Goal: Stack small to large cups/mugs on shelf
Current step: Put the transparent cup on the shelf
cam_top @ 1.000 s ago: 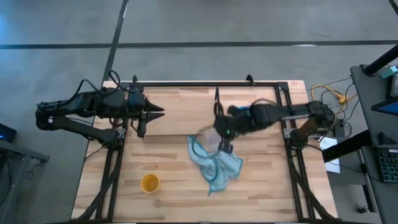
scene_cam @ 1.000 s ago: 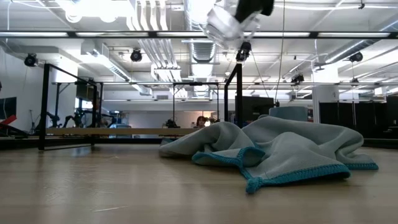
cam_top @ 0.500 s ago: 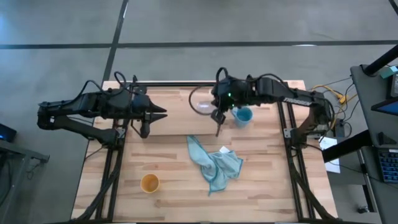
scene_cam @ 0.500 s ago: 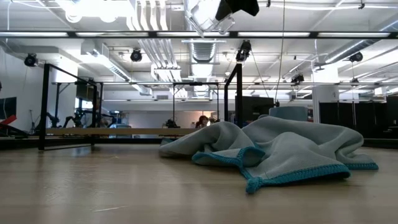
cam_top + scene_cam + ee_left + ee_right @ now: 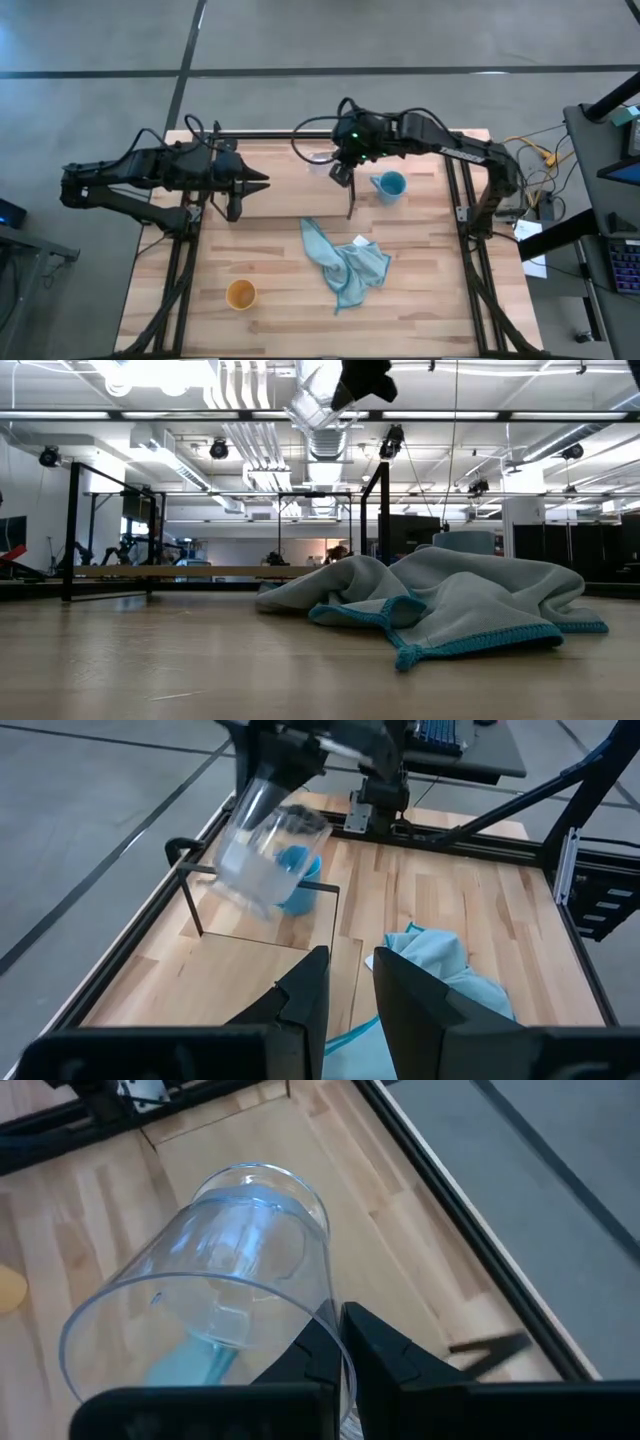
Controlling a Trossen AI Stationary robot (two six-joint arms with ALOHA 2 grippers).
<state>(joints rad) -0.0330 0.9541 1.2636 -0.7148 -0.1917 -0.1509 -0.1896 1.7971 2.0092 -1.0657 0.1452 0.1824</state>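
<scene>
My right gripper (image 5: pixel 338 160) is shut on the clear glass cup (image 5: pixel 313 150), high over the table's far middle; the cup also shows in the left wrist view (image 5: pixel 262 860). The light blue mug (image 5: pixel 390 185) stands on the tabletop to the right of the gripper. The yellow-orange cup (image 5: pixel 240 294) stands near the front left. The shelf (image 5: pixel 240 965), a light board with a black upright rod (image 5: pixel 350 198), lies below and in front of the glass cup. My left gripper (image 5: pixel 258 181) waits at the left, empty, with a narrow gap between its fingers. My right gripper pinches the glass cup's wall at its rim (image 5: pixel 330 1315), one finger inside the cup and one outside. The cup is lifted clear of the table and tipped well over, its mouth toward the gripper and its base (image 5: pixel 262 1190) away from it.
A crumpled light blue cloth (image 5: pixel 345 262) lies in the middle of the table, near the front. A black metal frame (image 5: pixel 330 134) runs along the table's far edge and sides. Bare wood lies at the front left around the yellow-orange cup.
My right gripper has carried the glass cup from above the cloth toward the table's far edge and a little left, rising as it went. The cup has stayed in its hold and clear of the table. The blue mug now shows uncovered.
</scene>
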